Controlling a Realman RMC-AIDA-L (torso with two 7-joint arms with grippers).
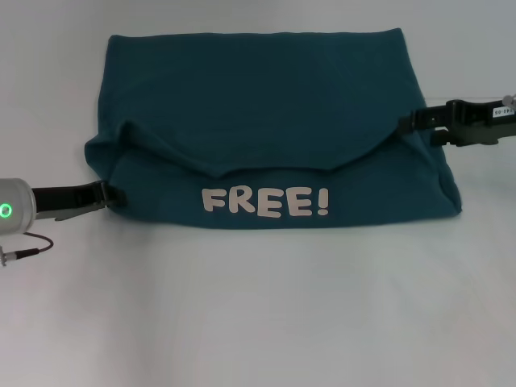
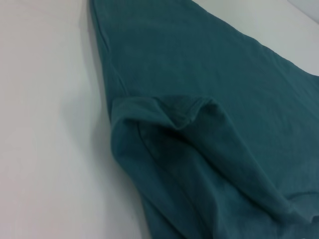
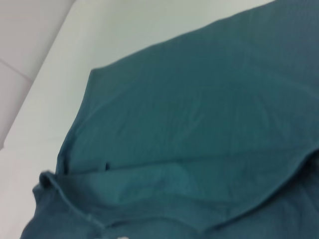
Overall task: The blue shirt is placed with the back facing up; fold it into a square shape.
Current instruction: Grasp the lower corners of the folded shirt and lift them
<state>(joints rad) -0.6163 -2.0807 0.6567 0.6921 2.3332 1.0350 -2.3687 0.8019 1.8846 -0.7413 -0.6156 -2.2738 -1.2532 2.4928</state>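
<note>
Right now, head view: blue shirt [image 1: 266, 129] lies w/ its near part folded away from the robot, curved flap edge ending just above the "FREE!" lettering [image 1: 265, 201]; probably mid-fold, so a squarer shape is only partly there. Left gripper [image 1: 111, 195] sits at the shirt's left edge, level w/ the lettering; right gripper [image 1: 409, 122] at the right edge, farther back. Can't tell whether either set of fingers is spread or pinching cloth. Desk [image 1: 258, 322] is plain white, bare nearer than the lettering.

Left wrist view: shirt's bunched side fold [image 2: 189, 107], no fingers visible.

Right wrist view: flap edge [image 3: 164, 172] over the lower layer, white desk beyond; no fingers visible.
</note>
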